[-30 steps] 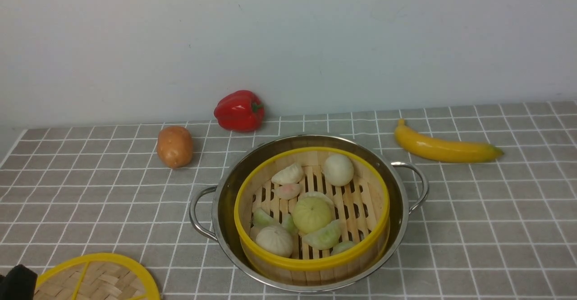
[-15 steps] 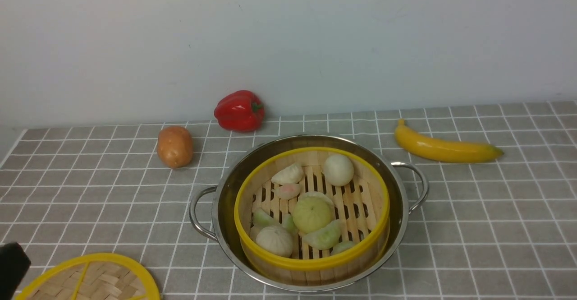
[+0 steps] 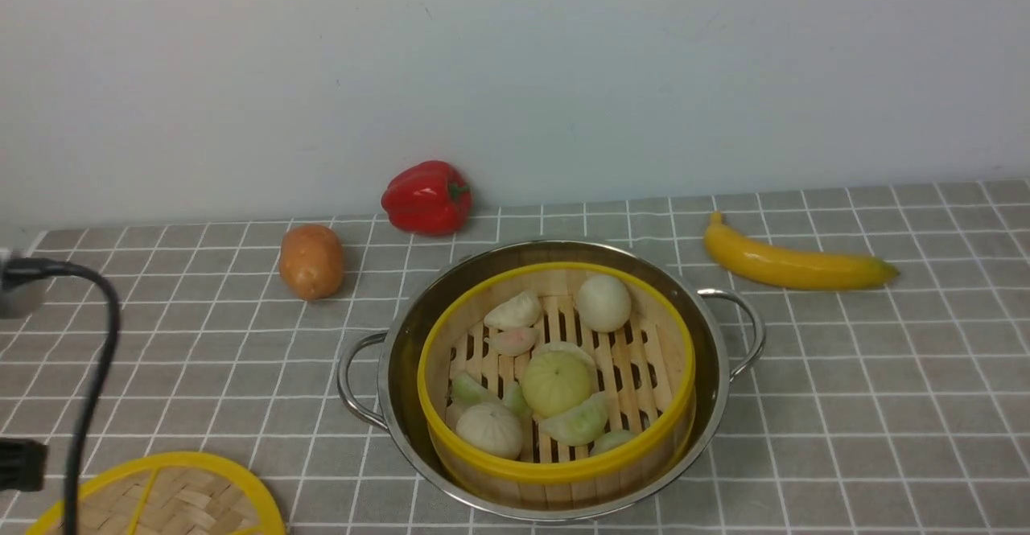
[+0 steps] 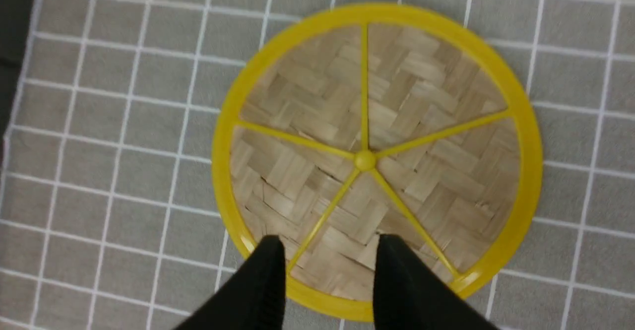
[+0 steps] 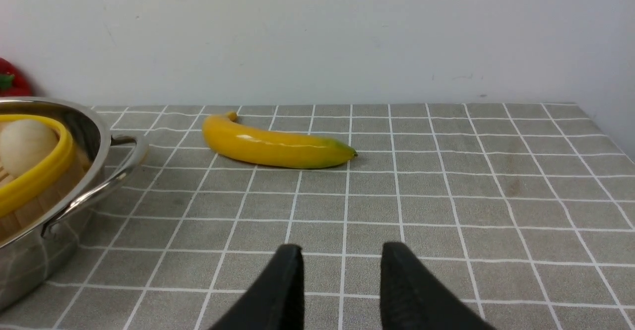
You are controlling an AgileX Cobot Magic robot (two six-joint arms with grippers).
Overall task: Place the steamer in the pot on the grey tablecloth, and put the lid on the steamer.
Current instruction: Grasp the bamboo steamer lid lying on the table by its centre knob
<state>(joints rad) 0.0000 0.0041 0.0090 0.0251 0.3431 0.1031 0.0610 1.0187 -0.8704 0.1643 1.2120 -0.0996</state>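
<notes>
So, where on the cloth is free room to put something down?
Bare cloth lies right of the pot, in front of the banana; also between potato and lid. Crowded behind the pot, by the pepper.

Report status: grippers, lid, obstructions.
Left gripper open, empty, over lid; right gripper open, empty. Steamer in pot; lid flat on grey tablecloth, not placed. Potato, pepper, banana clear of the path.

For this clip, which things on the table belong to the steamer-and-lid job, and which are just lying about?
Part of the job:
- steamer, already sitting in the pot
- lid, flat on the grey tablecloth, not yet on the steamer

Just lying about:
- red pepper
- potato
- banana
</notes>
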